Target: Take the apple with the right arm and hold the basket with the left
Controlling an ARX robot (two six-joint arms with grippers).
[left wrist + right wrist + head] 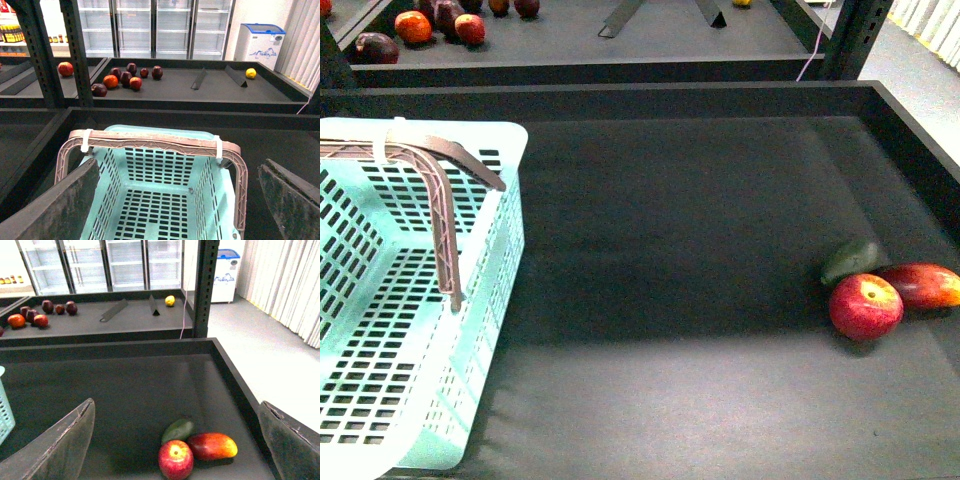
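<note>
Both claws gape wide, their rough grey pads spread. The left claw (pixel 180 165) hangs over the slotted turquoise plastic basket (pixel 510 230) with curved mauve handles (pixel 445 220). The right claw (pixel 177 404) hangs above the round, glossy red apple (pixel 865 305). The apple lies at the right of the matte dark shelf (pixel 670 250), touching an elongated red-orange fruit (pixel 923 284), with a dark green oval fruit (pixel 850 260) just behind.

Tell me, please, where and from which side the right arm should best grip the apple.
Probably from above, jaws spanning the apple at its round middle, since its stem dimple faces up. The red-orange fruit touches its right side and the green fruit crowds its far side, so the near and left sides are freest.
</note>
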